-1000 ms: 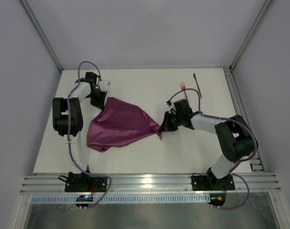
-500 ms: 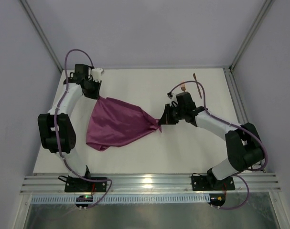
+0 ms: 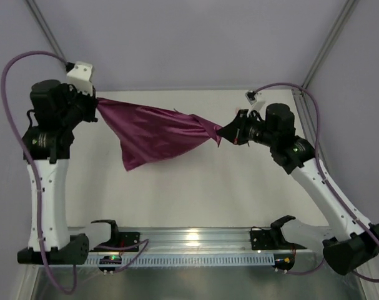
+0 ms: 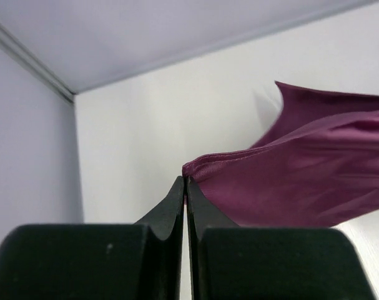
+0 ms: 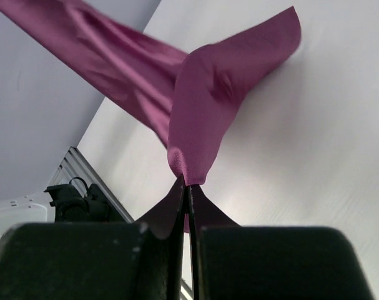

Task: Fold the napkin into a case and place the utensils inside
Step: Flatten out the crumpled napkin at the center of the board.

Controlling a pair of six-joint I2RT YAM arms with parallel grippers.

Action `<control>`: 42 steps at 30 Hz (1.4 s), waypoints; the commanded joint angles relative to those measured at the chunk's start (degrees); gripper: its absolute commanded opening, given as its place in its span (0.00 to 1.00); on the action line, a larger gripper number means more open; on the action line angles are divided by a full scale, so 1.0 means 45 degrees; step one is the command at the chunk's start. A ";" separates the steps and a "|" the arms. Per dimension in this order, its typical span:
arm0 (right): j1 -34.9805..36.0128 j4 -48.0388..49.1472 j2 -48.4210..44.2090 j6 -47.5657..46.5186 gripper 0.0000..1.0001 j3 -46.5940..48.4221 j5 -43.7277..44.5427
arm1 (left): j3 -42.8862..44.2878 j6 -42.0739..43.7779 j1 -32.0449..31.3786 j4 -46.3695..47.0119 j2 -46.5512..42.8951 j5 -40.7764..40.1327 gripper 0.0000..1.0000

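Note:
The magenta-purple napkin (image 3: 155, 131) hangs in the air above the white table, stretched between both arms and sagging to a point at its lower left. My left gripper (image 3: 97, 105) is shut on the cloth's left corner (image 4: 195, 167), high at the left. At the right, my right gripper (image 3: 220, 132) is shut on the opposite corner (image 5: 188, 172), with the napkin (image 5: 201, 100) fanning away from its tips. The napkin (image 4: 301, 181) is loose and unfolded, so no case is formed. The utensils are hidden behind my raised right arm.
The white table (image 3: 195, 187) lies below the lifted cloth. Metal frame posts (image 3: 52, 44) rise at the back corners, and a rail (image 3: 189, 240) with both arm bases runs along the near edge. Grey walls close in left and right.
Both arms have risen sharply and spread apart, lifting the napkin off the table and stretching it between them. The utensils, seen at the back right before, are now covered by the right arm.

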 commanded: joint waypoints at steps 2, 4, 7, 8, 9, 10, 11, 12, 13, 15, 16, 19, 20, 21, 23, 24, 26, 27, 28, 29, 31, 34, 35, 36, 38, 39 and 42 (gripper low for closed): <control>-0.0013 -0.1742 -0.2374 -0.0145 0.04 0.0061 0.0690 | 0.0818 0.0239 0.0310 -0.2131 -0.2286 -0.0698 0.00; -0.0013 -0.1958 -0.3043 0.0012 0.04 -0.0096 0.0690 | 0.1013 0.0220 0.0310 -0.2874 -0.2798 -0.0873 0.00; -0.0032 -0.1960 -0.3884 0.0597 0.04 -0.0525 0.0322 | 0.0898 -0.0091 0.0291 -0.3130 -0.3560 -0.0797 0.00; -0.0033 -0.1514 -0.3944 0.1024 0.04 -0.0893 0.0087 | 0.0568 -0.0150 0.0310 -0.3092 -0.3639 -0.0796 0.00; -0.0033 -0.1162 -0.3925 0.1241 0.04 -0.1110 -0.0147 | 0.0294 -0.0170 0.0310 -0.2975 -0.3678 -0.0815 0.00; -0.0013 -0.0810 -0.3654 0.1456 0.04 -0.1305 -0.0343 | 0.0002 -0.0229 0.0310 -0.2626 -0.3582 -0.0854 0.00; -0.0032 -0.0091 -0.3381 0.1632 0.04 -0.1559 -0.0693 | -0.0291 -0.0307 0.0310 -0.2371 -0.3446 -0.0874 0.00; -0.0013 0.0245 -0.2991 0.1827 0.04 -0.1542 -0.0832 | -0.0894 -0.0365 0.0310 -0.2117 -0.3309 -0.0816 0.00; -0.0032 0.0577 -0.2040 0.1887 0.04 -0.1329 -0.0930 | -0.1170 -0.0405 0.0310 -0.1457 -0.2882 -0.0816 0.00; -0.0013 0.1495 -0.0806 0.2023 0.04 -0.0803 -0.0950 | -0.1582 -0.0658 0.0310 -0.0751 -0.2295 -0.0796 0.00; -0.0032 0.1749 0.0592 0.2063 0.04 -0.0394 -0.0931 | -0.1699 -0.0756 0.0310 -0.0380 -0.1499 -0.0815 0.00; -0.0286 0.2161 0.3040 0.2393 0.04 0.2356 -0.1008 | -0.0983 -0.1185 0.0330 0.0968 -0.0032 -0.1147 0.00; -0.0364 0.2259 0.4653 0.2569 0.04 0.4221 -0.1106 | -0.0572 -0.1283 0.0310 0.1281 0.0940 -0.1302 0.00; -0.0442 0.2202 0.5462 0.2687 0.04 0.5341 -0.1145 | -0.0026 -0.1361 0.0349 0.1651 0.1453 -0.1555 0.00; -0.0676 0.1251 0.6986 0.2689 0.04 0.8941 -0.0952 | 0.2112 -0.1654 0.0466 0.1616 0.2933 -0.1500 0.00; -0.0716 0.0838 0.8211 0.2630 0.04 1.0184 -0.0776 | 0.2862 -0.1790 0.0660 0.1480 0.3329 -0.1461 0.00; -0.0930 0.0193 0.9099 0.2707 0.04 1.3050 -0.0443 | 0.4655 -0.2065 0.0972 0.1440 0.4109 -0.1421 0.00; -0.1028 0.0267 0.9547 0.2863 0.04 1.3725 -0.0597 | 0.5131 -0.2104 0.1051 0.1479 0.4249 -0.1382 0.00; -0.1164 0.0422 0.9629 0.3057 0.04 1.4486 -0.0715 | 0.5522 -0.2085 0.1130 0.1498 0.4367 -0.1401 0.00; -0.1378 0.0965 0.9611 0.3427 0.04 1.4629 -0.0871 | 0.6087 -0.2065 0.1227 0.1518 0.4445 -0.1363 0.00; -0.1671 0.1787 0.9241 0.3664 0.04 1.4417 -0.1242 | 0.6365 -0.1910 0.1383 0.1615 0.4447 -0.1090 0.00; -0.1732 0.2082 0.8227 0.3062 0.04 1.2587 -0.1380 | 0.5063 -0.1657 0.1404 0.2277 0.3668 0.0079 0.00; -0.1732 0.2335 0.7818 0.2808 0.04 1.1729 -0.1419 | 0.3375 -0.1578 0.1423 0.2647 0.3317 0.0373 0.00; -0.1732 0.2705 0.7001 0.2690 0.04 1.0695 -0.1438 | 0.2353 -0.1500 0.1423 0.3115 0.2482 0.0666 0.00; -0.1732 0.3585 0.6216 0.2552 0.04 0.7551 -0.1302 | 0.0224 -0.0974 0.1404 0.4366 0.1657 0.1993 0.00; -0.1732 0.4013 0.5883 0.2629 0.04 0.6400 -0.1302 | -0.1778 -0.0623 0.1404 0.4621 0.0976 0.2287 0.00; -0.1751 0.6236 0.5003 0.2980 0.04 0.1174 -0.1360 | -0.5258 0.0626 0.1384 0.5229 0.0288 0.3089 0.00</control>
